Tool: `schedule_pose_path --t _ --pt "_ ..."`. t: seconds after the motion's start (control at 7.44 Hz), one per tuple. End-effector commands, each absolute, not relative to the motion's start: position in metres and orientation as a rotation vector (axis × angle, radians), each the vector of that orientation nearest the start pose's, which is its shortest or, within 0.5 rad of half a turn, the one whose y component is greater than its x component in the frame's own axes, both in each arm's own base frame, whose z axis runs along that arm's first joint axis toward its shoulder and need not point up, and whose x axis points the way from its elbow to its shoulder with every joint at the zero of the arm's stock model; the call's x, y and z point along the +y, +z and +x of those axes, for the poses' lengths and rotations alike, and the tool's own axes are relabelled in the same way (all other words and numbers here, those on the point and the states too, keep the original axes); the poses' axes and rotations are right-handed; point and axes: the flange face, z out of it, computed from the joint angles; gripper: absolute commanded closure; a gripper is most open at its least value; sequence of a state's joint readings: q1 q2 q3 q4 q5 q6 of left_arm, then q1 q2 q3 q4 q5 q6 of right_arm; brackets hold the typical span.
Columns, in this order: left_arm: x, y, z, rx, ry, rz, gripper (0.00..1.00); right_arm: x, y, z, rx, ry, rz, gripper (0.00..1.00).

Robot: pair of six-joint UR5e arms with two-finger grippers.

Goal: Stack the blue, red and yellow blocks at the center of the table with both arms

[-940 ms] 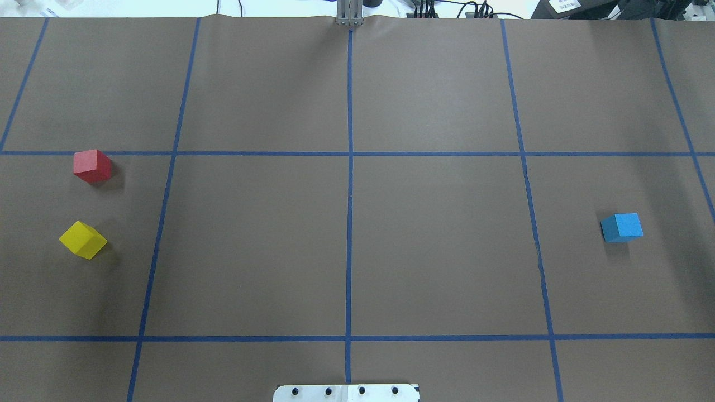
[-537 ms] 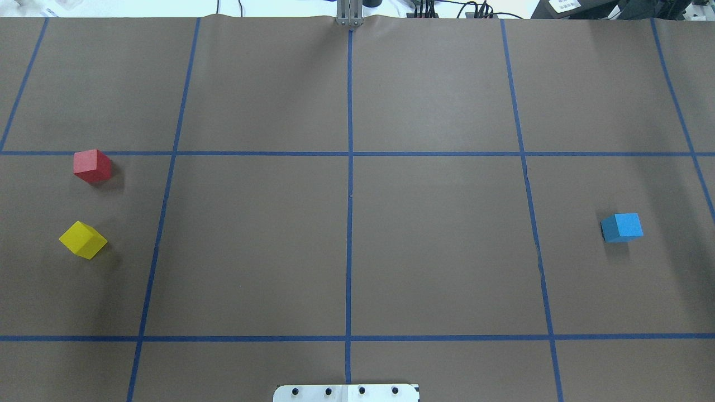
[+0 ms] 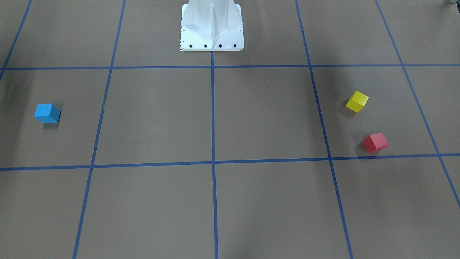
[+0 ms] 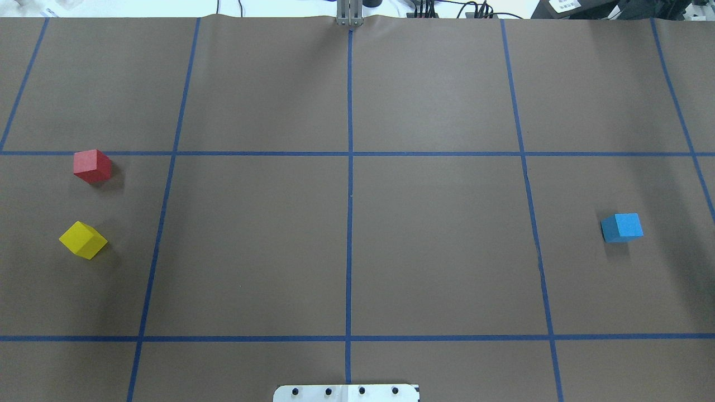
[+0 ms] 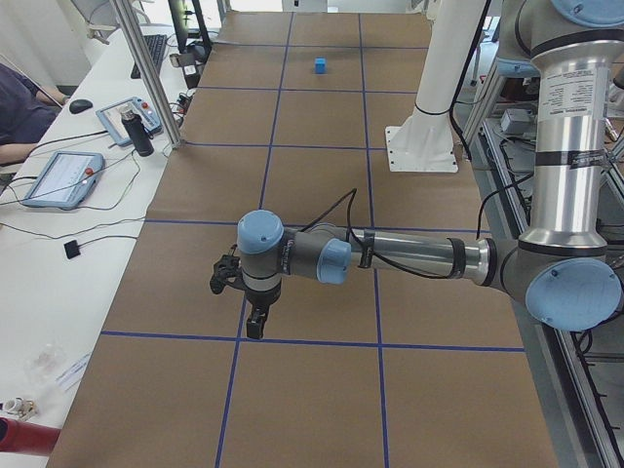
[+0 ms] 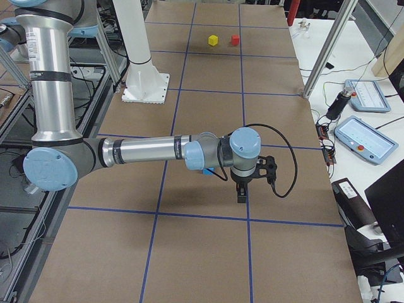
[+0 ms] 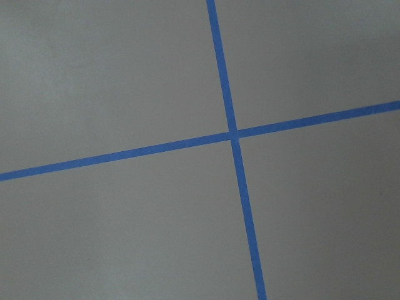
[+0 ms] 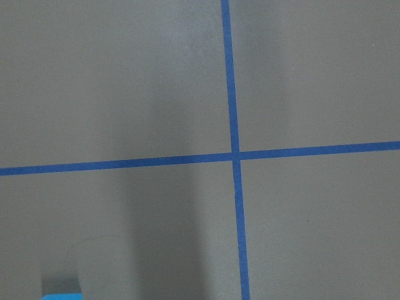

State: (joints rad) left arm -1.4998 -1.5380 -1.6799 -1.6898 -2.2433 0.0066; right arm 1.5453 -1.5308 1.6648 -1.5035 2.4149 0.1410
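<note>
Nothing has shifted; whether left claw [image 5: 255,328] and right claw [image 6: 241,194] are spread, I cannot tell.

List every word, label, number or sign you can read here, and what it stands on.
No text is legible in any view.
White label at the overhead view's top right corner: too small to read.
Printing on the upright tube of the left arm: blurred.
Teach pendant screens in the side views: too small.

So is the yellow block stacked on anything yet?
No. The yellow block sits alone on the table, apart from the red block.
</note>
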Motion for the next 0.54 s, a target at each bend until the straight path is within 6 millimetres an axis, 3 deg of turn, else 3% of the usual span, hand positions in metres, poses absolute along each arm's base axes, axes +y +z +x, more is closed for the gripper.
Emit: schedule_pose_path --t 0.0,0.13,0.4 --pt "-0.500 0.602 -0.036 0.677 0.153 0.217 0.00 -0.519 0.574 0.010 -0.889 -0.028 0.105 0.00" --pt "-0.500 0.601 -0.036 0.677 0.154 0.219 0.00 -0.517 0.561 -0.029 -0.943 -0.103 0.116 0.00" --pt "-0.501 0.598 -0.035 0.677 0.159 0.226 0.00 -0.513 0.552 -0.100 -0.864 -0.048 0.161 0.00"
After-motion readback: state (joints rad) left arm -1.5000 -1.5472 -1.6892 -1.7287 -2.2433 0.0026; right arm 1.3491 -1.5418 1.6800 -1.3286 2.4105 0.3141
